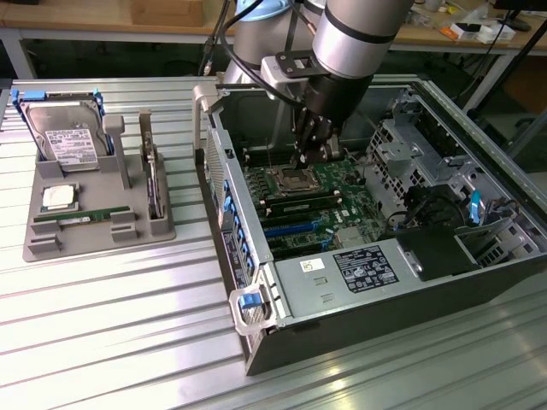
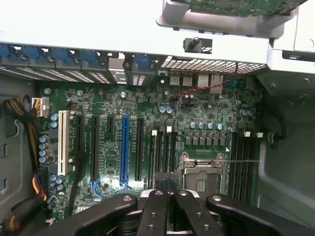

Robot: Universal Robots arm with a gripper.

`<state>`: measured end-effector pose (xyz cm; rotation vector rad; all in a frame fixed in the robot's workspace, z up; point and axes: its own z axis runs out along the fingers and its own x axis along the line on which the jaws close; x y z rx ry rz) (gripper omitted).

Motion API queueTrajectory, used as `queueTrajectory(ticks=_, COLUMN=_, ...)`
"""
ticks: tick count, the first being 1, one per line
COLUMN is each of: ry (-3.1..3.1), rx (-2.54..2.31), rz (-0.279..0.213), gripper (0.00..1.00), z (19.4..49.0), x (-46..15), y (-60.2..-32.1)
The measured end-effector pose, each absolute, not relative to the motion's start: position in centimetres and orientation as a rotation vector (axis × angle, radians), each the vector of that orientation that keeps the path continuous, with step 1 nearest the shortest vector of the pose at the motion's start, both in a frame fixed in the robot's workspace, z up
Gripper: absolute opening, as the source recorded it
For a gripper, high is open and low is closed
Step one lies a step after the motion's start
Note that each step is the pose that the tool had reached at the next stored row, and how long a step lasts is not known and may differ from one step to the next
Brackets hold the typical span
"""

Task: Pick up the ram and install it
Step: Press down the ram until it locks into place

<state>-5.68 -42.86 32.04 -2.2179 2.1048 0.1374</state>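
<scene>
A ram stick (image 1: pixel 85 217), long, thin and green, lies flat in the front groove of the grey holder tray (image 1: pixel 38 248) at the exterior view's left. An expansion card (image 1: pixel 153 184) stands on edge in the tray's upright slot. My gripper (image 1: pixel 304 159) hangs far from both, inside the open computer case (image 1: pixel 342 299), low over the motherboard (image 1: pixel 342 192) beside the processor socket (image 1: pixel 289 180). In the wrist view the black fingers (image 2: pixel 156 206) meet in the middle, the gripper (image 2: pixel 168 184) shut above the dark memory slots (image 2: pixel 162 157). I see nothing between them.
On the tray also sit a silver hard drive (image 1: pixel 67 137) and a square processor chip (image 1: pixel 58 197). The case's metal walls, drive cage (image 1: pixel 419 158) and cable bundles (image 1: pixel 427 205) crowd around the motherboard. Ribbed metal table (image 1: pixel 111 325) surrounds the case.
</scene>
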Motion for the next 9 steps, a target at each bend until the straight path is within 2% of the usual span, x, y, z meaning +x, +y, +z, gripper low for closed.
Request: queueTrajectory(ticks=9, ry=2.075, rx=-2.248, rz=0.139, gripper=0.11, z=32.04, x=-5.68, y=-42.86)
